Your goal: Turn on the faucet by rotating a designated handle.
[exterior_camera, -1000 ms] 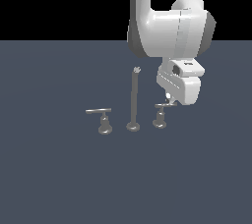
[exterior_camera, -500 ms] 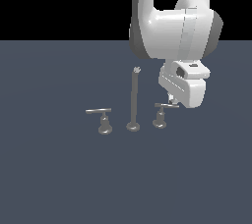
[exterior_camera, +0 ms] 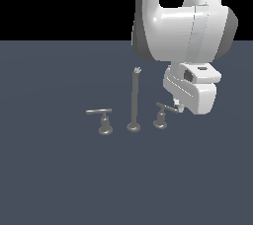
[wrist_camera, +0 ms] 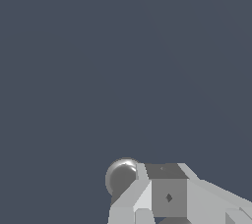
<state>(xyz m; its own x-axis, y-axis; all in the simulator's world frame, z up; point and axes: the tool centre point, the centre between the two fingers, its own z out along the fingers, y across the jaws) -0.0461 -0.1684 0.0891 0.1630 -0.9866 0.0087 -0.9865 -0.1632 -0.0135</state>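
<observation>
Dark grey floor (exterior_camera: 59, 179), black backdrop: gripper at the designated handle.

The handle (exterior_camera: 166, 108) stands at the exterior view's right of the faucet (exterior_camera: 134, 101) post. I hold the gripper (exterior_camera: 178, 106) at the bar's outer tip, placed to push it round. Its fingers (wrist_camera: 162, 193) seem together, but I cannot confirm the opening; nothing looks clamped.

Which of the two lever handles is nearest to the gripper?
The handle on the exterior view's right of the spout post; its bar reaches the gripper. The other handle stands beyond the post.
</observation>
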